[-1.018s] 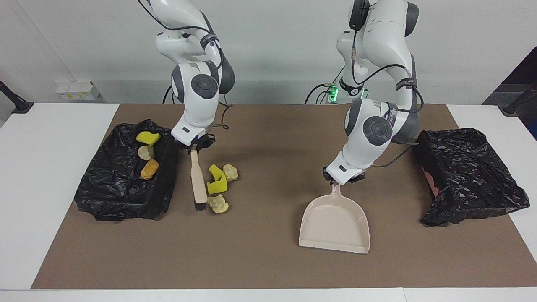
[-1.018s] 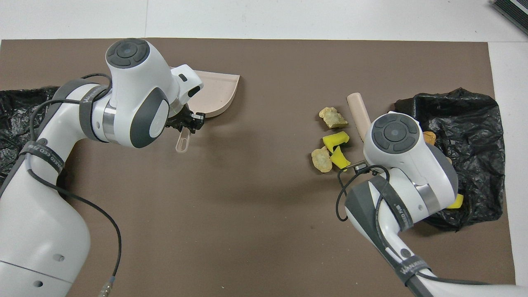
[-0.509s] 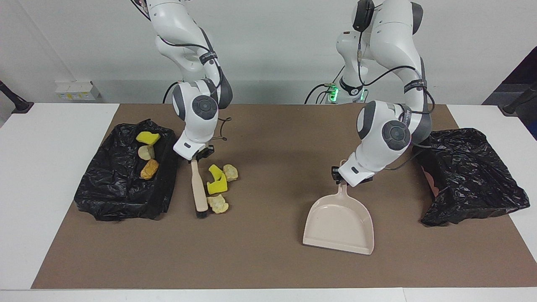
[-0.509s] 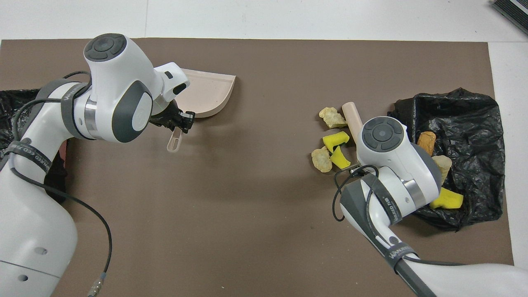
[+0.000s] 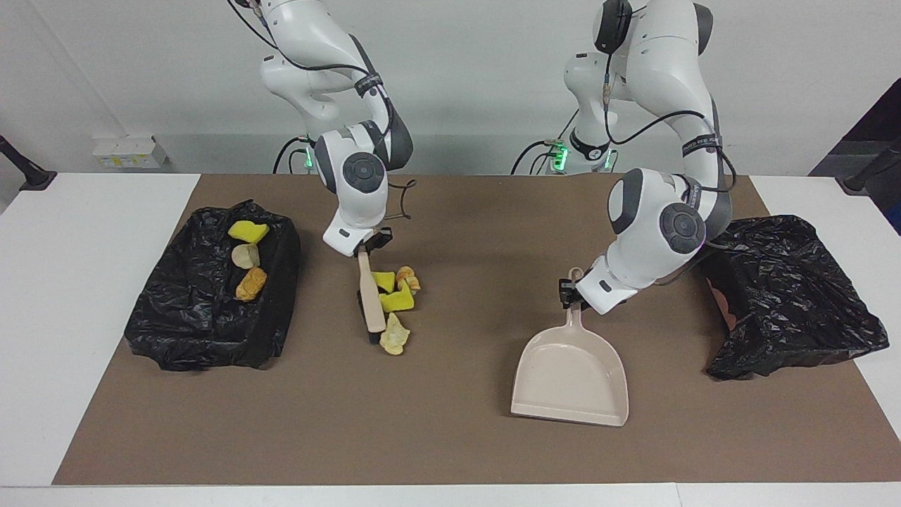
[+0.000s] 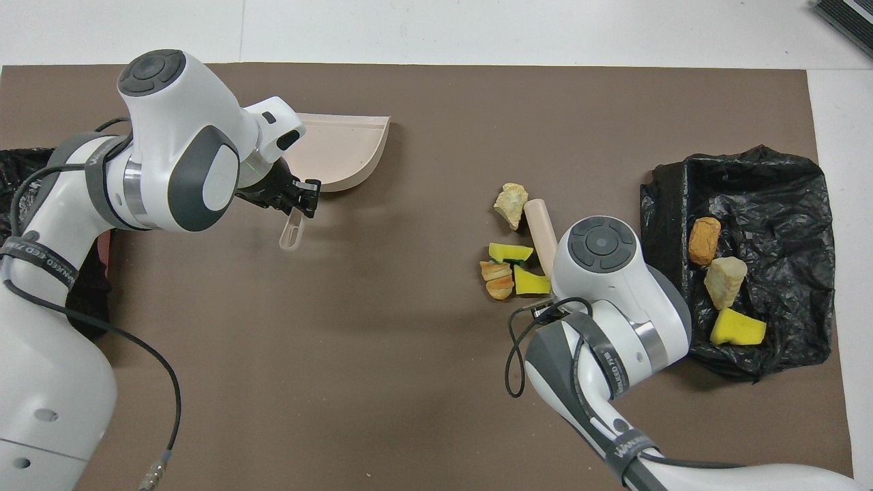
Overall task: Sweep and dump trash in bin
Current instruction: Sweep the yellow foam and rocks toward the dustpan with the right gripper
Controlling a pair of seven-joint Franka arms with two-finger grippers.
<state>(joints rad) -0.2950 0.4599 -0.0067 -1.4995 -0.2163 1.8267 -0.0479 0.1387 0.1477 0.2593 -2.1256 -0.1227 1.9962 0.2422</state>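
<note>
Over the brown mat, the right gripper (image 5: 364, 248) has its jaws closed on the handle of the beige brush with black bristles (image 5: 371, 299). Its bristle end rests on the mat, and four small foam chunks of trash (image 5: 395, 299) lie just beside the brush, on its side toward the left arm's end of the table (image 5: 77, 282). Three more chunks (image 5: 245, 257) lie in the black plastic bin bag (image 5: 204, 331) at the right arm's end. The left gripper (image 5: 574, 294) has its jaws closed on the handle of the beige plastic dustpan (image 5: 570, 377), which touches the mat with its mouth edge. Another black bag (image 5: 788, 296) sits at the left arm's end.
</note>
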